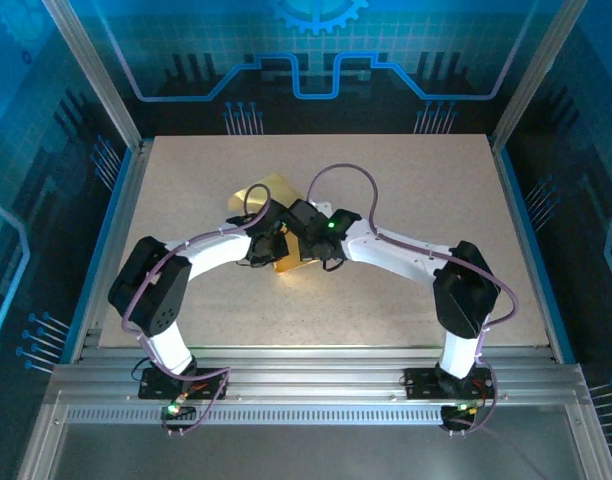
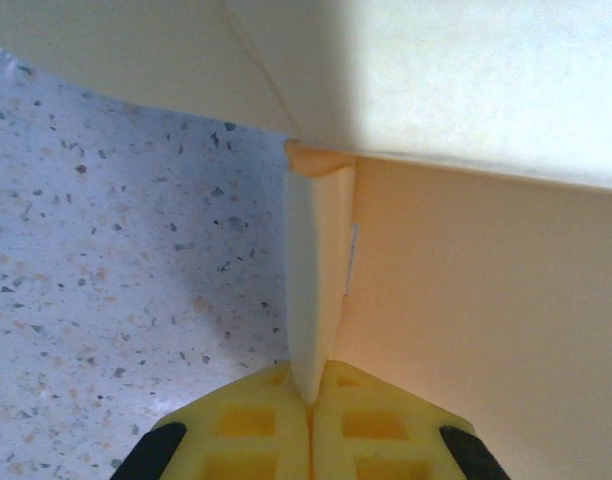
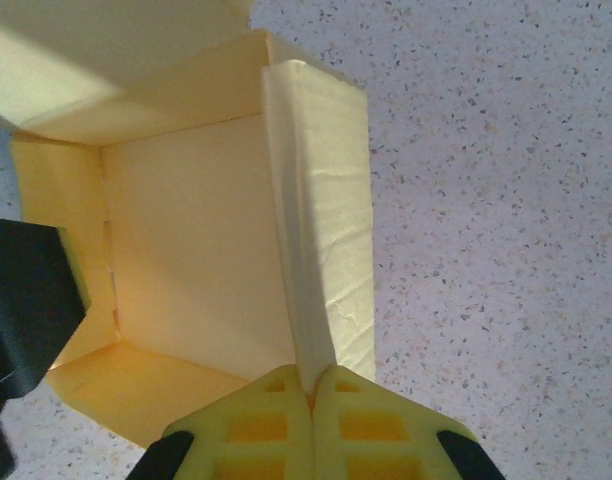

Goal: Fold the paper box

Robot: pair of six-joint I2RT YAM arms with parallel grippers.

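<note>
Item: paper box (image 3: 186, 250) — thin pale-yellow card, half-erected, at centre of counter (image 1: 406, 180), loose flap toward 11 o'clock.
Left fingers (image 2: 256, 425) pinched onto wall at 9 o'clock side.
Right fingers (image 3: 266, 420) pinched onto doubled wall at 3 o'clock.
Handling, judged: light, creases easily, likely springs back — take wall edges near folds, not panels.

Left hand (image 2: 309, 402) clamped on a paper box (image 2: 486, 330) wall (seen edge-on), speckled table (image 2: 116, 280) at left

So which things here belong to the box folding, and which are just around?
In the job: paper box; left gripper and right gripper, each pinching one of its walls.
Just around: speckled table; aluminium rails; blue backdrop.
</note>
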